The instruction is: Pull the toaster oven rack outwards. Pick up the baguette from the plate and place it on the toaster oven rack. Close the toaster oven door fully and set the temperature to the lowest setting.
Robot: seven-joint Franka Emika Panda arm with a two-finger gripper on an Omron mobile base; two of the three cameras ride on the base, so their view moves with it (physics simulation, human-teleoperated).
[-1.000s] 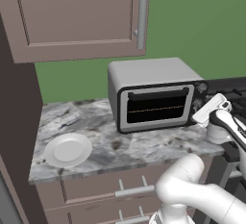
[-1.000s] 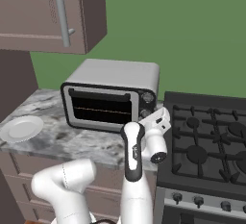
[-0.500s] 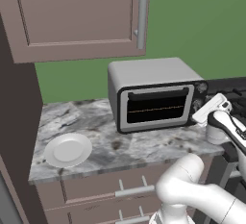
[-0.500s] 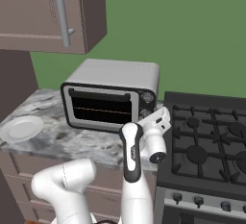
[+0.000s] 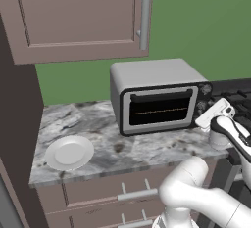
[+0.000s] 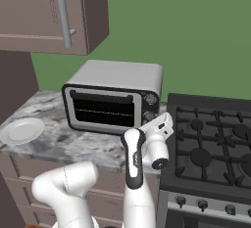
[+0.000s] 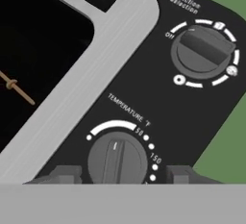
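Dark glass: the toaster oven door (image 5: 159, 110) stands flush against the front of the toaster oven (image 5: 157, 75), so the closing step looks done.
White plate: the plate (image 5: 68, 152) lies bare on the marble counter (image 5: 147, 146), well apart from the oven to its left.
Baguette: it cannot be made out. A thin orange line glows behind the glass, but whether that is bread, rack or heater I cannot tell. With the plate bare, the loaf is probably inside.
Claw: the gripper (image 7: 122, 174) sits right at the oven's control strip, its two tips spread to either side of the temperature knob (image 7: 117, 159). A gap shows beside the right-hand tip, so it straddles the knob but does not seem to be clamping it.
Knob mark: the white pointer lies under the thick white arc, between its starting dot and the 50 mark – apparently not at the bottom of the scale yet.
Function knob: the function knob (image 7: 204, 50) above is untouched by the claw.
Just changed: very little. Over the last second the hand has held almost the same spot at the strip, and oven, plate and counter look as they did.
Meaning: only the temperature setting seems left – a grip and a turn toward the starting dot.
Risk: tips slipping off the round knob.
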